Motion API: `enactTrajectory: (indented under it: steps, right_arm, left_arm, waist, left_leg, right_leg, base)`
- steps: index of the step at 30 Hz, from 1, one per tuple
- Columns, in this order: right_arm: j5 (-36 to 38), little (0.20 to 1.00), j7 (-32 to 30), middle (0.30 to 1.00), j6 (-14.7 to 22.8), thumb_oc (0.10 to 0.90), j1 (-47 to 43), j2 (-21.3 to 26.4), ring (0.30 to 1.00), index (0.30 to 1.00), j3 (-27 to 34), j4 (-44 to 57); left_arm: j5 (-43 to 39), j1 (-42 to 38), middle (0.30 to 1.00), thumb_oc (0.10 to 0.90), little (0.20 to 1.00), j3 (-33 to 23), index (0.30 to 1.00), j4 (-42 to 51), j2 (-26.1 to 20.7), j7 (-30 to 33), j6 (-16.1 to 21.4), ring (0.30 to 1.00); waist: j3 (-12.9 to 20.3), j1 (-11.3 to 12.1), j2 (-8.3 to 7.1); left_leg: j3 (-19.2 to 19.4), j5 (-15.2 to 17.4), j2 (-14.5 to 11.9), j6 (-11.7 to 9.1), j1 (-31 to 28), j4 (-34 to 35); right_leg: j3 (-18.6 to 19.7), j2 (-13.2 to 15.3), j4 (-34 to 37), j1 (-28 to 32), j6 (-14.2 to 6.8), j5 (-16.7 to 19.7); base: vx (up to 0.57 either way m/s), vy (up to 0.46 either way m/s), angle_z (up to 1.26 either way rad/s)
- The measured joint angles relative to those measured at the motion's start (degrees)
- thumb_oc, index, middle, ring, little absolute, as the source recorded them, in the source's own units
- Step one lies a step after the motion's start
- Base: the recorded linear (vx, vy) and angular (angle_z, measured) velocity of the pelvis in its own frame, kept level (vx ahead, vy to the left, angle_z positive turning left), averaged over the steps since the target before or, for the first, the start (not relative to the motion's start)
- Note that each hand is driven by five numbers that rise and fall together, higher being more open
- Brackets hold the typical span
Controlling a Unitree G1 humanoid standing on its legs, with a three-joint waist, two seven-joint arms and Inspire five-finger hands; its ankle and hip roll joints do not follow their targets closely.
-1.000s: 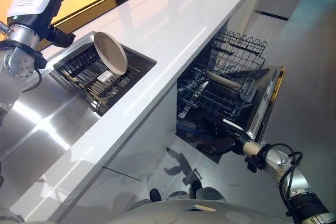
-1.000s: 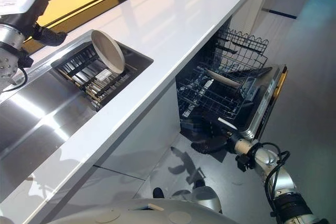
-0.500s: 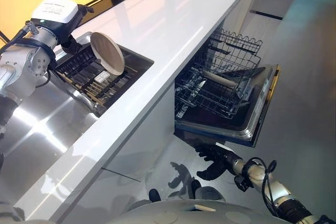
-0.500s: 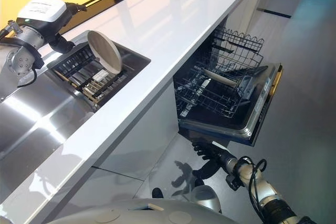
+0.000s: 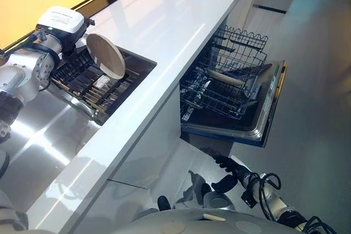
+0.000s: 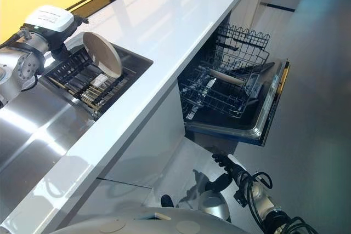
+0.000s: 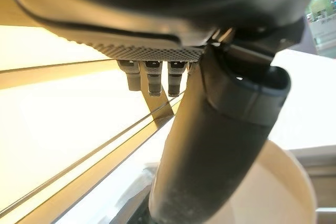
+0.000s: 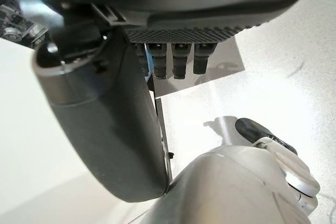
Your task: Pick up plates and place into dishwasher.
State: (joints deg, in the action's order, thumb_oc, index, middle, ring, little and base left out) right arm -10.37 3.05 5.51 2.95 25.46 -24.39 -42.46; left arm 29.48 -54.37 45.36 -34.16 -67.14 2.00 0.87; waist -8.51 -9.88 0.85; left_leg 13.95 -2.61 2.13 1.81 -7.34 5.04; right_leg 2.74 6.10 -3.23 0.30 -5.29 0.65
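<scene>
A pale round plate point(image 5: 106, 56) stands tilted on edge in a dark dish rack point(image 5: 88, 89) set in the sink. My left hand point(image 5: 78, 41) is just behind the plate's far rim, its fingers point(image 7: 152, 80) straight and its thumb point(image 7: 220, 145) lying across the plate point(image 7: 286, 192); it looks open, with no grip showing. My right hand point(image 5: 227, 169) hangs low, under the front edge of the dishwasher door point(image 5: 269, 119), fingers spread and holding nothing. The dishwasher's wire basket point(image 5: 230, 80) is pulled out and has a pale flat item point(image 5: 227, 79) lying in it.
A long white counter point(image 5: 164, 36) runs between the sink and the dishwasher. A steel draining board point(image 5: 38, 135) lies beside the rack on my near side. Grey floor point(image 5: 312, 108) spreads beyond the lowered door.
My left hand came down from above the sink to the plate's back. My right hand left the dishwasher door's edge and dropped below it; the door now hangs lower.
</scene>
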Motion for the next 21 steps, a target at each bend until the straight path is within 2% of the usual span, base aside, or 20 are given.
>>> enactTrajectory:
  steps: [21]
  right_arm:
    - [0.04, 0.900, -1.25, 0.900, 2.60, 0.800, 0.52, -0.09, 0.900, 0.900, 2.48, 0.08]
  left_arm:
    - [2.21, -0.03, 0.900, 0.800, 0.900, -0.07, 0.900, -5.20, 4.27, 4.60, -0.72, 0.900]
  waist:
    - [-2.69, -2.16, 0.02]
  left_leg:
    - [0.88, 0.67, 1.42, 1.09, -0.81, 0.00]
  right_leg:
    - [-0.05, 1.18, -1.98, -0.96, -0.95, -0.39]
  base:
    - [0.06, 0.005, -0.04]
